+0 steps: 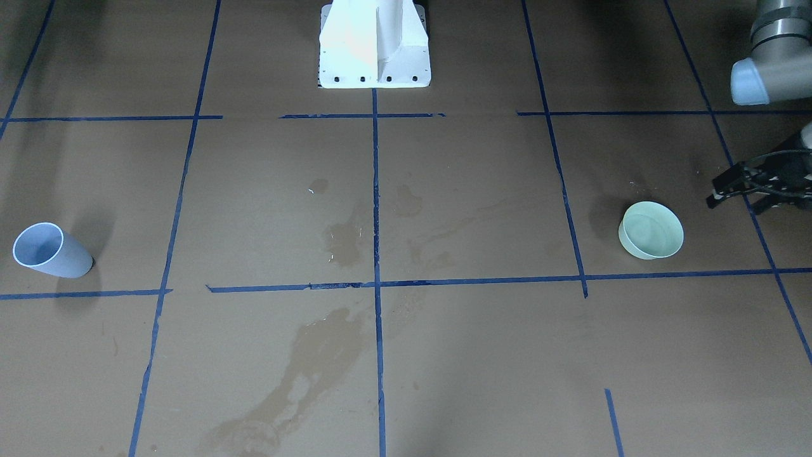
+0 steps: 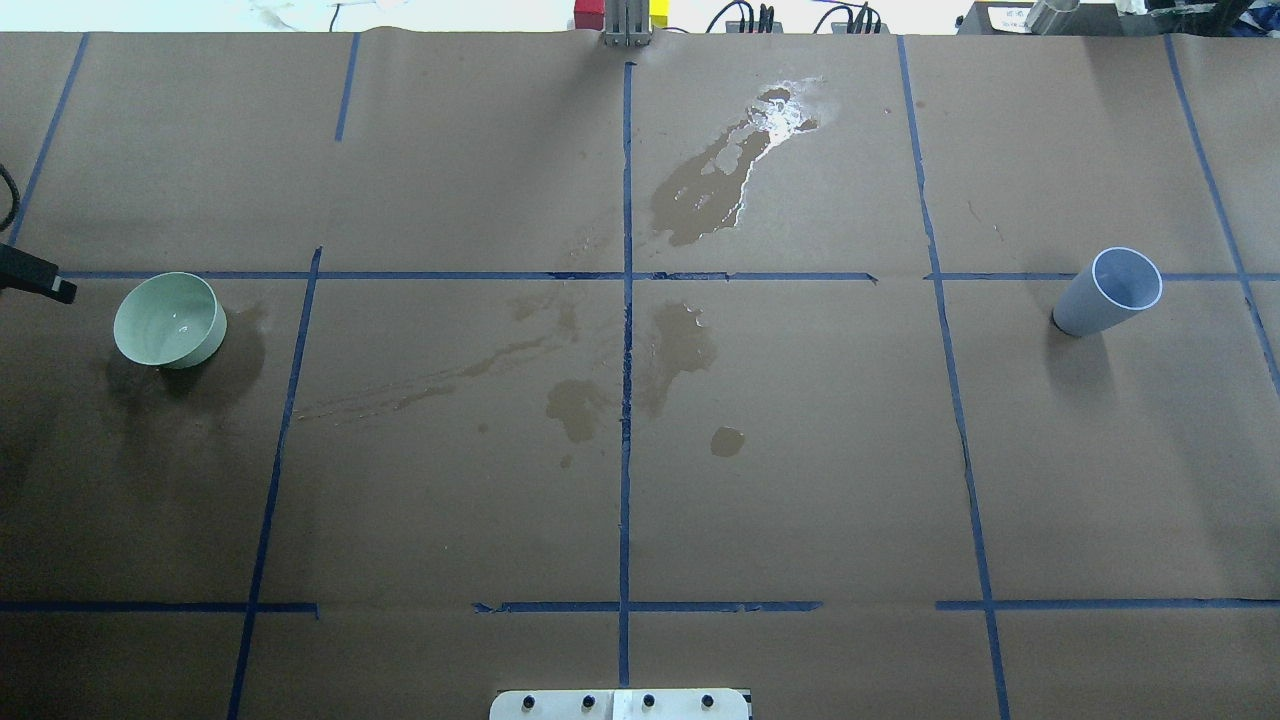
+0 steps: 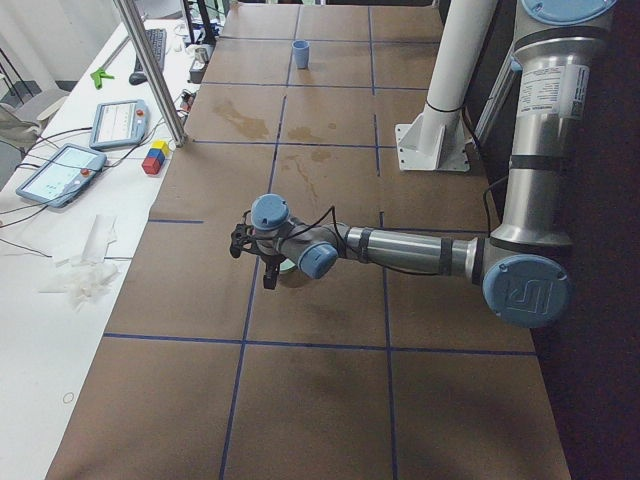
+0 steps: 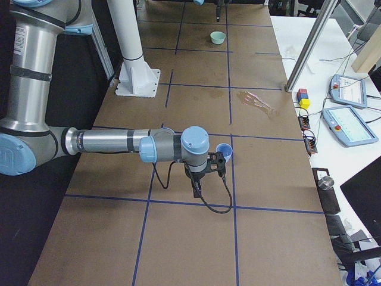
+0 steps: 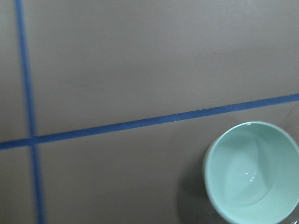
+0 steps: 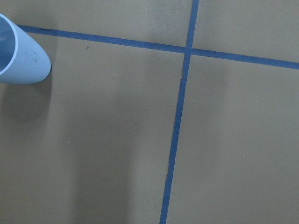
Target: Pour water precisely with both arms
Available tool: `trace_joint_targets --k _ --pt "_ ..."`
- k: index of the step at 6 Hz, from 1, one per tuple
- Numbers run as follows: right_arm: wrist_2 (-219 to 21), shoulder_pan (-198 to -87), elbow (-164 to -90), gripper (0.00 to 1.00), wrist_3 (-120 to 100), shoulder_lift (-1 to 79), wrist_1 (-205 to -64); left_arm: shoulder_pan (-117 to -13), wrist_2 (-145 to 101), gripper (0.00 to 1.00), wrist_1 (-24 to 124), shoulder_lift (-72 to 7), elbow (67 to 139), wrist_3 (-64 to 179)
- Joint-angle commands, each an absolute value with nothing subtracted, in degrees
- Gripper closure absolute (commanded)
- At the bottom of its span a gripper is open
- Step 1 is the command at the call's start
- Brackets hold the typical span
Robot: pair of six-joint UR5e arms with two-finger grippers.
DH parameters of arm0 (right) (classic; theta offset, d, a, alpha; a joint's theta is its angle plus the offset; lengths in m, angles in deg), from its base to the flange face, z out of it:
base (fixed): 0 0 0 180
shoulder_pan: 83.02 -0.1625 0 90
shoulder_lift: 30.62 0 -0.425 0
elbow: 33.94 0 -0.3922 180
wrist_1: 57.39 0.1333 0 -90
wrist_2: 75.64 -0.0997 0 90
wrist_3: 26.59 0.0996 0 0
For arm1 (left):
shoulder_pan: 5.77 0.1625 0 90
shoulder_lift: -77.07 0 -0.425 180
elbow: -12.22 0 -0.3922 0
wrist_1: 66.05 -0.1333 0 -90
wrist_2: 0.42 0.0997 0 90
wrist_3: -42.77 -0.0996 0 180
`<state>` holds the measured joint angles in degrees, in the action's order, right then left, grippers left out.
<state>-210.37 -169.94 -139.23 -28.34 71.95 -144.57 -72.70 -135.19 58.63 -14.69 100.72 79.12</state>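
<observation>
- A pale blue cup (image 6: 25, 63) sat at the upper left edge, cut off by the frame, with only part of its rim and wall showing
- Its shadow (image 6: 28, 105) lay on the brown counter (image 6: 93, 158) just below it
- A long tape line (image 6: 117, 41), blue, ran across the top and passed behind the cup
- A second tape line (image 6: 174, 144) crossed it right of centre and ran to the bottom edge

Your white side table (image 3: 60, 230) carries two teach pendants (image 3: 120, 123) lying flat near each other. Red, yellow and blue blocks (image 3: 155, 157) sit near the foot of the metal post (image 3: 150, 70). Blue tape lines (image 2: 627, 400) grid the brown paper (image 2: 800, 450). The white bolted pedestal (image 1: 374, 44) stands where the middle line ends.
</observation>
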Motion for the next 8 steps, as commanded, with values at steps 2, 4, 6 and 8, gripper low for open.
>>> trace_joint_targets --k 2,4,6,8 --pt "-210.4 -169.9 -139.2 0.00 -28.5 72.2 -144.6 -64.3 -130.0 0.00 66.4 -16.1 96.4 92.1" --pt "-210.3 -169.9 -139.2 0.00 -28.6 72.3 -144.6 -63.7 -128.5 0.29 66.4 -16.9 95.4 92.2" --pt "-210.3 -169.9 -139.2 0.00 -28.7 72.4 -144.6 -63.2 -128.5 0.94 66.2 -17.1 95.1 92.6" --pt "-210.4 -169.9 -139.3 0.00 -28.6 72.5 -144.6 -63.2 -129.5 1.00 64.5 -18.8 95.6 92.6"
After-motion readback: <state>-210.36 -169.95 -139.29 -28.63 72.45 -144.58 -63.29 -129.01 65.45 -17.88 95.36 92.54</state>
